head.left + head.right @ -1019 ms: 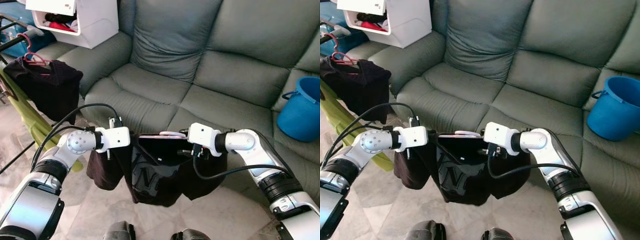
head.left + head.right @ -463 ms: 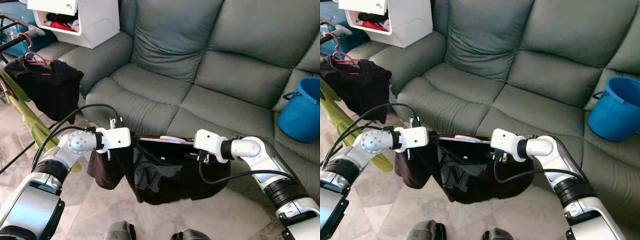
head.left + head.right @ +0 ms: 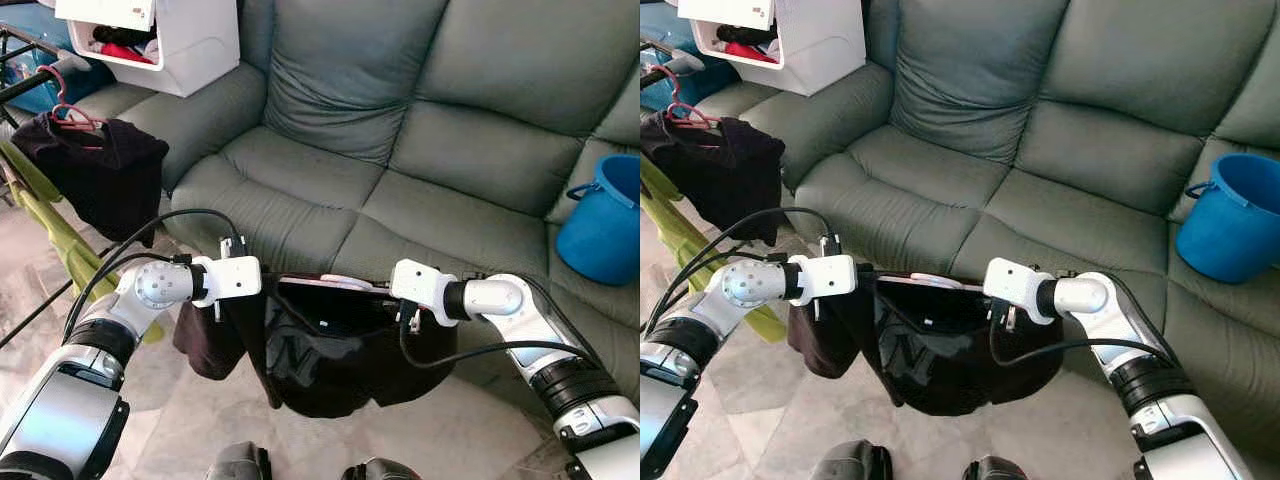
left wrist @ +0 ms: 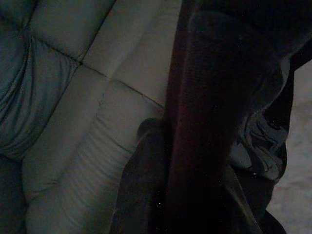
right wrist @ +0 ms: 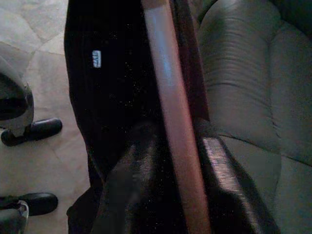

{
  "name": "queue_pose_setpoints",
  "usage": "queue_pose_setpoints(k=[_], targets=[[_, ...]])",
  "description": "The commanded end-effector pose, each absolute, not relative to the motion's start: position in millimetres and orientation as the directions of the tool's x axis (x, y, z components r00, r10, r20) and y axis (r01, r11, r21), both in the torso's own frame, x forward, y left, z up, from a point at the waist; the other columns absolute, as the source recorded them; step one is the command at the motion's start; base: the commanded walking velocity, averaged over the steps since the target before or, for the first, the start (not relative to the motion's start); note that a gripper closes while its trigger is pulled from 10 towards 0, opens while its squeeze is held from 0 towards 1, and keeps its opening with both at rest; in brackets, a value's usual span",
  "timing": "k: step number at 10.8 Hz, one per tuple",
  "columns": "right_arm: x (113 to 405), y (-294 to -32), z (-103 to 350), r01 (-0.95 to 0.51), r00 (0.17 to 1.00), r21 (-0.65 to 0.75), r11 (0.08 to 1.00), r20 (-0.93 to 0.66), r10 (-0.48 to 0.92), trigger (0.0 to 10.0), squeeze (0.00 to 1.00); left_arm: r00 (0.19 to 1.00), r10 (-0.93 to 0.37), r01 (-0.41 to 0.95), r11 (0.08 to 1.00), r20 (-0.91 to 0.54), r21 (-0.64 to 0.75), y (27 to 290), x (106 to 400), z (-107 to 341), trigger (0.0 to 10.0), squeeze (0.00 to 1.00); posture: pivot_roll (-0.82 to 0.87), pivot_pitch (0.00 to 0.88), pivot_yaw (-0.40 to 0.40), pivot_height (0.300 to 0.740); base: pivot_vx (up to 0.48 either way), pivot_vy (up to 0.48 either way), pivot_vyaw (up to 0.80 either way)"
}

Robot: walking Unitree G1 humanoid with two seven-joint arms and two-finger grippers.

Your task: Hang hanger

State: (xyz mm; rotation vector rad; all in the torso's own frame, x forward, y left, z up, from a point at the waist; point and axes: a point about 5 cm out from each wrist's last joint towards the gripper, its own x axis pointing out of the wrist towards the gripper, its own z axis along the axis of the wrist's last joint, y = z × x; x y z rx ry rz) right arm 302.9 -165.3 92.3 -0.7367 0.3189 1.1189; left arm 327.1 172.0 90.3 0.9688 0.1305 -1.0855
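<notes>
A pink hanger (image 3: 338, 282) lies level between my two grippers, in front of the sofa, and a black shirt (image 3: 330, 350) hangs from it in a bunch. My left gripper (image 3: 262, 285) grips the hanger's left end, with cloth draped over its fingers. At the other end is my right gripper (image 3: 392, 292). In the right wrist view the pink bar (image 5: 173, 122) runs between that gripper's two dark fingers (image 5: 119, 195), which are shut on it. The left wrist view is dark, with a dim reddish bar (image 4: 195, 136) against black cloth.
At the far left a drying rack rail carries another black garment (image 3: 100, 170) on a pink hanger (image 3: 62, 105). The grey-green sofa (image 3: 400, 130) fills the background, with a white box (image 3: 170, 45) on its left arm and a blue bucket (image 3: 600, 220) at the right. Tiled floor lies below.
My right gripper has moved to the right, away from the left one, and the hanger now lies level. The shirt has bunched, folding most of its print away.
</notes>
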Motion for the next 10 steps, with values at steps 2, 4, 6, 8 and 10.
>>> queue_pose_setpoints(k=[2,4,6,8,10], targets=[[300.1,-164.2,89.1,-0.907,0.404,-0.356,0.225,-0.585,0.703,0.0,0.0,0.53,-0.71,0.753,0.142,-0.464,0.642,168.2,334.7,105.9,0.0,0.0,-0.09,0.0,-0.037,0.74,0.0,0.0,0.0],[303.2,-159.2,92.4,-0.892,0.434,-0.365,0.265,-0.536,0.724,0.0,0.0,0.532,-0.71,0.752,0.147,-0.461,0.642,167.5,334.9,105.8,0.0,0.0,-0.09,0.0,-0.041,0.74,0.0,0.0,0.0],[318.7,-148.0,117.9,-0.797,0.567,-0.447,0.406,-0.326,0.756,0.0,0.0,0.555,-0.7,0.736,0.162,-0.449,0.657,167.8,336.6,106.6,0.0,0.0,-0.09,0.0,-0.041,0.74,0.0,0.0,0.0],[321.4,-142.4,128.6,-0.77,0.588,-0.463,0.438,-0.249,0.77,0.0,0.0,0.683,-0.637,0.617,0.242,-0.358,0.749,171.8,350.1,120.9,0.0,0.0,-0.1,0.0,-0.04,0.74,0.0,0.0,0.0],[315.9,-131.7,126.4,-0.77,0.574,-0.47,0.432,-0.215,0.79,0.0,0.0,0.783,-0.565,0.477,0.279,-0.259,0.834,178.1,362.5,139.1,3.6,0.0,-0.1,0.0,-0.041,0.74,0.0,0.0,0.0]])
